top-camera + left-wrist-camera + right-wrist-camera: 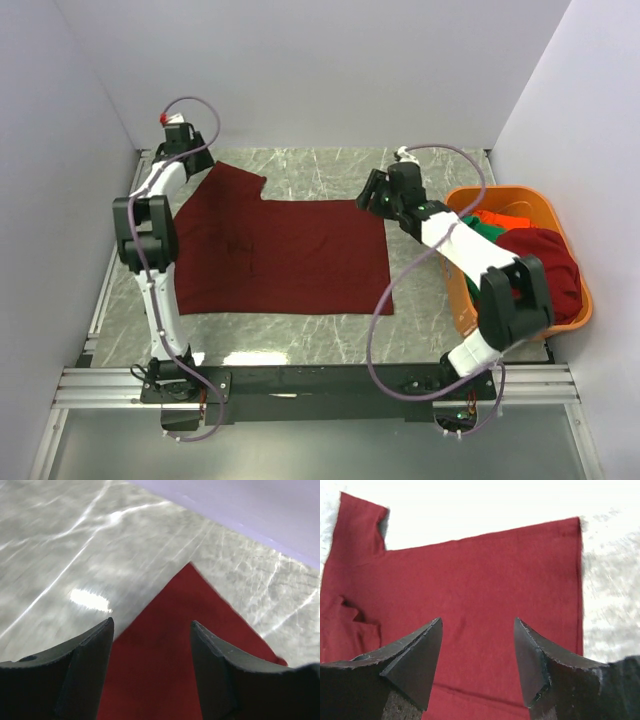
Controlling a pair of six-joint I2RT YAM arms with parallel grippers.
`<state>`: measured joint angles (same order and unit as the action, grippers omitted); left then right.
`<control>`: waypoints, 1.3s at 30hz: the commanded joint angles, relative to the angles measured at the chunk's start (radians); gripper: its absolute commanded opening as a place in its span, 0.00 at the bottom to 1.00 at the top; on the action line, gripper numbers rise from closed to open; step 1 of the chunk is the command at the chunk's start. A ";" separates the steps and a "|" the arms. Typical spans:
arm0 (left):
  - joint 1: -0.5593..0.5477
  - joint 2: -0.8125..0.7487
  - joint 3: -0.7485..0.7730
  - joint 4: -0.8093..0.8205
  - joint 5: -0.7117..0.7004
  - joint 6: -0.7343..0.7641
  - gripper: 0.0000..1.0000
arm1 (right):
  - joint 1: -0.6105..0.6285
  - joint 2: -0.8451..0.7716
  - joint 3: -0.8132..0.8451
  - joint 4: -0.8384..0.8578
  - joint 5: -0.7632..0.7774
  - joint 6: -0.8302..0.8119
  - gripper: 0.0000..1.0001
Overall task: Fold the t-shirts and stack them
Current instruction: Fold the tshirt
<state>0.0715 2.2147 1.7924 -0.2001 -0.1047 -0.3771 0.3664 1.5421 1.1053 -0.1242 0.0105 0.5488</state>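
Table top (pixel 300 170): grey marble pattern, pale veins, glossy. 3 plain white panels enclose it: back wall (pixel 320 70), left wall (pixel 50 200), right wall (pixel 590 120). Aluminium rails (pixel 320 385) run along the near edge. Left wrist view: 1 bright glare spot (pixel 90 600) on the marble.

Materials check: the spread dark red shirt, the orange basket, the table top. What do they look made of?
Shirt: soft matte knit cloth, probably cotton; it lies flat with faint creases.
Basket: likely rigid moulded plastic; smooth, even orange rim with a slight sheen.
Table top: grey veined, marble-look and glossy; the left wrist view shows a lamp glare on it. Stone or laminate, can't tell.
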 commanded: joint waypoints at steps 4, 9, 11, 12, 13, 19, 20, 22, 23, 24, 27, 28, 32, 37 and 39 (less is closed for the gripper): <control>-0.021 0.224 0.375 -0.143 0.051 0.130 0.72 | -0.004 0.142 0.137 0.078 -0.006 -0.061 0.65; -0.049 0.280 0.403 -0.105 0.017 0.159 0.79 | -0.006 0.199 0.179 0.081 -0.032 -0.069 0.65; -0.050 0.299 0.415 -0.099 0.013 0.164 0.79 | -0.006 0.210 0.186 0.089 -0.040 -0.063 0.65; -0.052 0.306 0.420 -0.102 0.022 0.165 0.79 | -0.007 0.220 0.188 0.092 -0.046 -0.059 0.64; -0.052 0.310 0.424 -0.107 0.029 0.168 0.79 | -0.007 0.225 0.191 0.095 -0.052 -0.058 0.64; -0.053 0.338 0.415 -0.094 0.031 0.176 0.74 | -0.007 0.250 0.192 0.110 -0.076 -0.049 0.63; -0.055 0.355 0.436 -0.113 0.022 0.173 0.73 | -0.006 0.259 0.194 0.112 -0.079 -0.047 0.63; -0.055 0.365 0.438 -0.117 0.029 0.173 0.70 | -0.006 0.269 0.202 0.113 -0.084 -0.044 0.63; -0.055 0.364 0.433 -0.110 0.028 0.175 0.69 | -0.007 0.276 0.203 0.113 -0.084 -0.044 0.63; -0.055 0.367 0.430 -0.105 0.023 0.170 0.69 | -0.009 0.280 0.206 0.113 -0.084 -0.046 0.63; -0.056 0.365 0.421 -0.095 0.030 0.164 0.58 | -0.011 0.299 0.222 0.106 -0.078 -0.043 0.63; -0.058 0.365 0.415 -0.088 0.031 0.161 0.53 | -0.014 0.303 0.229 0.101 -0.078 -0.043 0.63; -0.056 0.364 0.407 -0.073 0.046 0.153 0.38 | -0.026 0.340 0.261 0.077 -0.075 -0.041 0.63; -0.055 0.353 0.395 -0.045 0.072 0.150 0.24 | -0.041 0.375 0.300 0.046 -0.066 -0.038 0.62; -0.056 0.346 0.387 -0.036 0.086 0.145 0.21 | -0.052 0.401 0.323 0.008 -0.057 -0.036 0.62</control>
<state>0.0162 2.5652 2.1853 -0.2913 -0.0566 -0.2287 0.3325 1.9156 1.3697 -0.0765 -0.0685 0.5079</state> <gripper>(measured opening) 0.223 0.626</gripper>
